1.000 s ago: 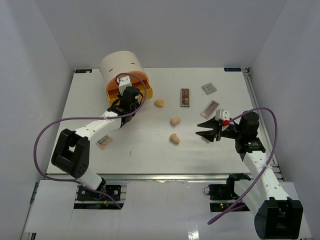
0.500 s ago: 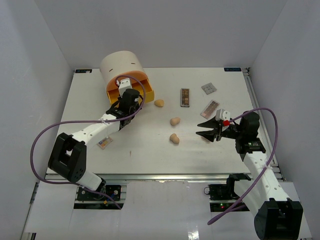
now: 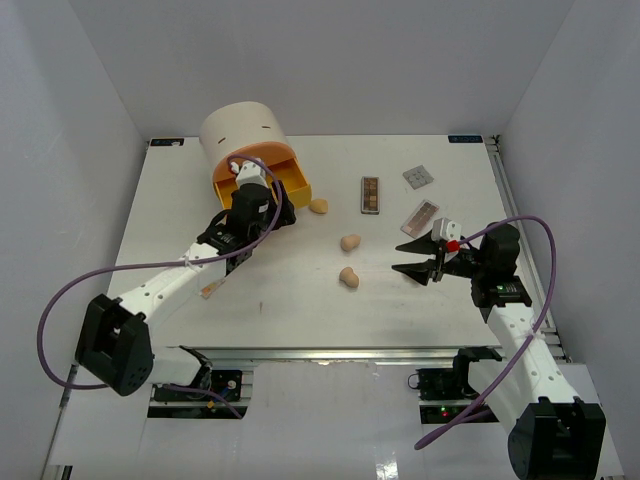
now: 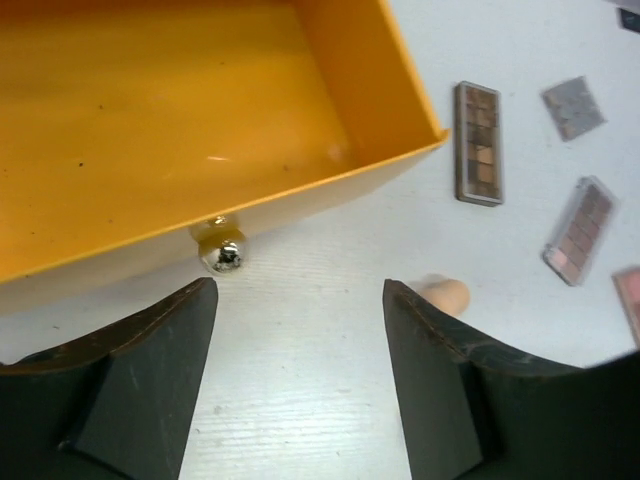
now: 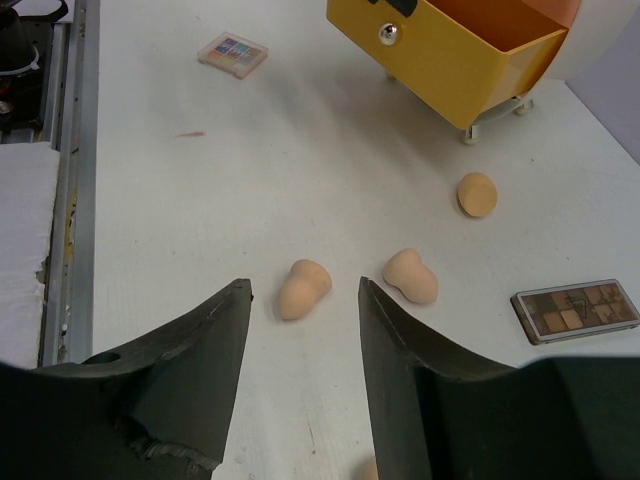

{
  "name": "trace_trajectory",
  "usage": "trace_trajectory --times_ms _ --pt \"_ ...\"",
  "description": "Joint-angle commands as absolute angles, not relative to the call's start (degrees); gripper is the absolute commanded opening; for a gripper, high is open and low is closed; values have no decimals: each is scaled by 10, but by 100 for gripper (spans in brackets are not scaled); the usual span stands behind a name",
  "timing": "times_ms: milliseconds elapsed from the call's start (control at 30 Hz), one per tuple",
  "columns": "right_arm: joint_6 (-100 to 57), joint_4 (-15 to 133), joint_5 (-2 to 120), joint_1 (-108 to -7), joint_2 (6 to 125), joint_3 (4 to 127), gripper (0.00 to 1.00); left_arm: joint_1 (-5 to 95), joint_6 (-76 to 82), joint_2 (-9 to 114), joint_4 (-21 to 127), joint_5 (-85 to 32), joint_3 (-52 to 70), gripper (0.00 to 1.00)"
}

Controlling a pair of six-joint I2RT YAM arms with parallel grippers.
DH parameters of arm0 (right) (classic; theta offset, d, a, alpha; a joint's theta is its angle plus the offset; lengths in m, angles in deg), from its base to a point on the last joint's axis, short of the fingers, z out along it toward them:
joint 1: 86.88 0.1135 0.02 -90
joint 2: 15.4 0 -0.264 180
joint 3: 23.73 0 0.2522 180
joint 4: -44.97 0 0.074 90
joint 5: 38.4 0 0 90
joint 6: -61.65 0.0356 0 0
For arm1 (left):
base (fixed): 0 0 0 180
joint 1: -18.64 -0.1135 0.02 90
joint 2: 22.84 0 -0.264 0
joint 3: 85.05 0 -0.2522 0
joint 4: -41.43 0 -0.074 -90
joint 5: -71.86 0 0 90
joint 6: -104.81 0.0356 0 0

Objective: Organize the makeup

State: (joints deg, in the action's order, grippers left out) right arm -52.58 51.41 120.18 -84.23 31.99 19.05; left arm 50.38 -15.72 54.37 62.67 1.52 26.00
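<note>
The makeup lies spread over the white table. One tan sponge (image 3: 348, 277) sits just ahead of my right gripper (image 3: 397, 256). In the right wrist view that sponge (image 5: 300, 292) shows beyond the open, empty jaws of the gripper (image 5: 303, 284). A second sponge (image 3: 350, 242) and a third (image 3: 318, 206) lie further back. Brown (image 3: 370, 194), grey (image 3: 417, 176) and pink (image 3: 421, 214) palettes rest at the back right. My left gripper (image 3: 272, 212) hangs open and empty over bare table, in front of the pulled-out orange drawer (image 4: 330, 190) and near its knob (image 4: 222, 256).
The round cream drawer unit (image 3: 240, 125) stands at the back left, and its open drawer looks empty inside. A small colourful compact (image 3: 208, 289) lies by the left forearm. White walls close in the table on three sides.
The left arm has drawn away from the drawer and its jaws have opened wide. The right gripper has opened slightly and stayed in place.
</note>
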Motion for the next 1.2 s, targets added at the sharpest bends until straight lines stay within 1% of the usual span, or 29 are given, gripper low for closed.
trace_trajectory --times_ms 0,33,100,300,367,433,533,633,733,800,933,1000,1067,1167 --pt "-528 510 1198 -845 312 192 54 505 -125 479 602 -50 271 82" --pt "-528 511 1196 -845 312 192 56 505 -120 467 602 -57 275 85" --pt "-528 511 1194 -845 312 193 57 505 -107 451 604 -78 283 87" --pt "-529 518 1187 -850 312 196 62 505 -90 385 608 -151 319 87" --pt "-533 526 1185 -851 315 198 65 505 -94 370 621 -211 326 87" --pt "-535 531 1182 -854 317 201 67 505 -111 359 629 -262 333 83" --pt "-536 538 1171 -856 326 206 71 505 -146 334 631 -321 375 82" --pt "-536 542 1165 -859 331 208 73 505 -203 299 658 -277 413 82" --pt "-532 542 1165 -862 331 208 75 505 -279 259 770 -146 428 84" --pt "-530 541 1164 -862 331 208 76 505 -336 215 848 -92 446 91" --pt "-528 541 1162 -862 329 210 76 503 -446 146 951 17 479 98" --pt "-526 541 1162 -862 327 210 77 496 -494 142 1008 58 474 98" --pt "-524 541 1164 -862 324 210 77 484 -488 162 1016 67 463 98" --pt "-520 540 1167 -862 322 211 77 435 -440 207 993 42 443 98"
